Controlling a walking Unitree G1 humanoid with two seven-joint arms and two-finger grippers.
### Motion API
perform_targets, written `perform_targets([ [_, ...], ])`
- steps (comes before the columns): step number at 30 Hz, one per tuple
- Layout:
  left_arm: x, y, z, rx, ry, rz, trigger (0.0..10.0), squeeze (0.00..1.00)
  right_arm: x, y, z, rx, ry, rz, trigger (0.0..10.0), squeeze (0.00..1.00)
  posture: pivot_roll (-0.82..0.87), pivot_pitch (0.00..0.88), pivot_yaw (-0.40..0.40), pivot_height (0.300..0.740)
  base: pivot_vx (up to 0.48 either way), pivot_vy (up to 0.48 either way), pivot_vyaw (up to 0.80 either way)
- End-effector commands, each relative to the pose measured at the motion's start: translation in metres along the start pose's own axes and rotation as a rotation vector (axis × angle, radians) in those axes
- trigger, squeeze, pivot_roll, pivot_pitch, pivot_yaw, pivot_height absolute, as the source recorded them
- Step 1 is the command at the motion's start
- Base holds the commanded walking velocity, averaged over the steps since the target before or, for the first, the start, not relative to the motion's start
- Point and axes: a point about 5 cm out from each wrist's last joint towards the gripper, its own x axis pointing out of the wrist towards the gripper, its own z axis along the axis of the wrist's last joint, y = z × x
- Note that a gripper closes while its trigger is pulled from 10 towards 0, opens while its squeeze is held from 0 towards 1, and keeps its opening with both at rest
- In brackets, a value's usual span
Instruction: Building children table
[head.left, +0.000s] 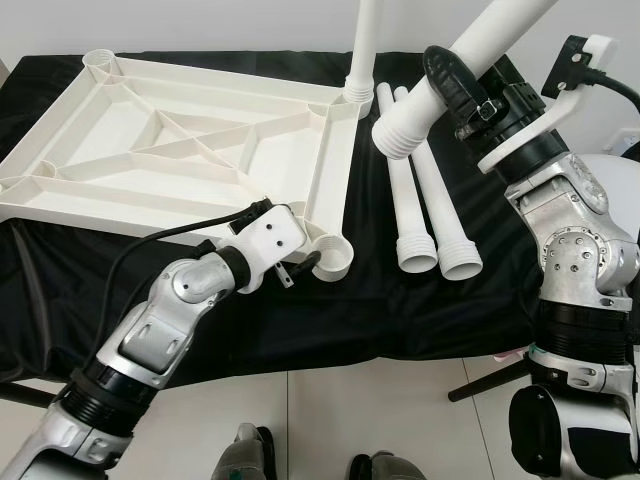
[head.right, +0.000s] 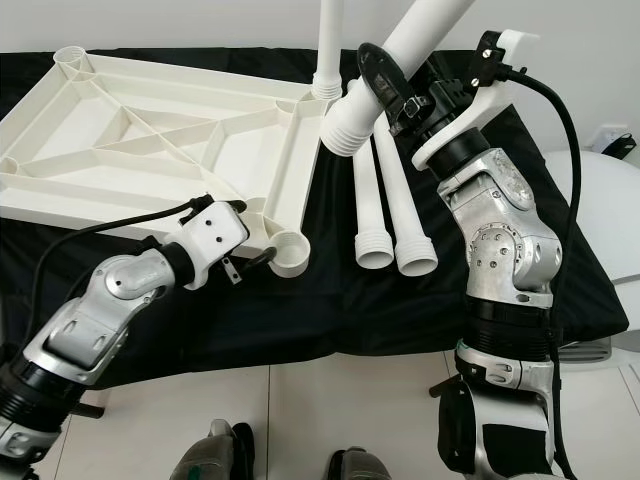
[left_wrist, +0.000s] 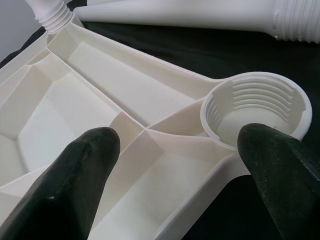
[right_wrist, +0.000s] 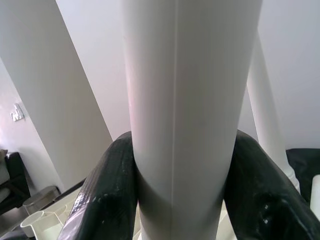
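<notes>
Right gripper (head.left: 450, 85) fingers pinching leg (head.left: 470, 55), threaded end down for you; left gripper (left_wrist: 175, 165) fingers spread, bracing tabletop (head.left: 180, 150) beside socket (left_wrist: 255, 107).

Black-draped table (head.left: 430, 310) with an upturned white tabletop (head.left: 180, 150) and two loose white legs (head.left: 430, 215) beside it.

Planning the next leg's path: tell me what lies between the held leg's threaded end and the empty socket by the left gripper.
In the left eye view, only the tabletop's side rail and black cloth lie between the held leg and the socket.
</notes>
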Motion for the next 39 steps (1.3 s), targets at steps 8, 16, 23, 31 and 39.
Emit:
perform_targets([
  [8, 0.014, -0.007, -0.011, -0.021, 0.069, 0.021, 10.0, 0.00, -0.006, 0.007, -0.004, 0.010, 0.020, 0.014, 10.0, 0.00, -0.02, 0.221, -0.008, 0.740, 0.000, 0.000, 0.00],
  [16, 0.004, 0.017, -0.004, -0.021, 0.039, 0.081, 10.0, 0.00, -0.017, 0.011, -0.013, 0.015, 0.079, 0.029, 10.0, 0.00, -0.02, 0.224, -0.012, 0.740, 0.000, 0.000, 0.00],
  [23, -0.009, 0.032, 0.012, -0.104, -0.059, 0.102, 10.0, 0.00, -0.024, 0.015, -0.026, 0.005, 0.133, 0.038, 10.0, 0.00, -0.01, 0.226, -0.014, 0.740, 0.000, 0.000, 0.00],
  [31, -0.023, 0.055, 0.036, -0.306, -0.242, 0.176, 10.0, 0.00, -0.025, 0.022, -0.038, 0.042, 0.124, 0.018, 10.0, 0.00, 0.00, 0.227, -0.018, 0.740, 0.000, 0.000, 0.00],
  [39, -0.028, 0.054, 0.015, -0.359, -0.193, 0.268, 10.0, 0.00, -0.024, 0.023, -0.047, 0.030, 0.103, -0.038, 10.0, 0.00, 0.01, 0.225, -0.019, 0.740, 0.000, 0.000, 0.00],
])
